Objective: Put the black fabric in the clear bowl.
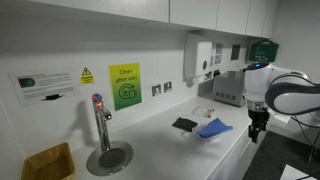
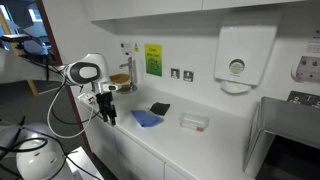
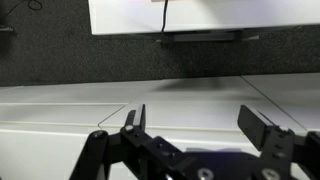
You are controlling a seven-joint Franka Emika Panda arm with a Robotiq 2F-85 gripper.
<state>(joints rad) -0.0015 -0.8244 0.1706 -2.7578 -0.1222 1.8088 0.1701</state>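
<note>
The black fabric [image 1: 184, 124] lies flat on the white counter, also seen in an exterior view [image 2: 160, 108]. The bright blue cloth [image 1: 214, 128] lies beside it, back from the front edge [image 2: 146, 118]. The clear bowl [image 2: 194, 122] [image 1: 203, 110] sits on the counter to the right of the cloths; it shows faintly in an exterior view. My gripper [image 2: 104, 112] [image 1: 256, 130] hangs in front of the counter edge, off the counter, apart from the cloths. In the wrist view my gripper [image 3: 195, 125] is open and empty, facing white cupboard fronts.
A tap with a round drain tray [image 1: 106, 150] stands on the counter. A paper towel dispenser [image 2: 243, 55] hangs on the wall. A microwave oven [image 2: 290, 130] stands at the counter's end. A brown box [image 1: 48, 162] sits at the other end.
</note>
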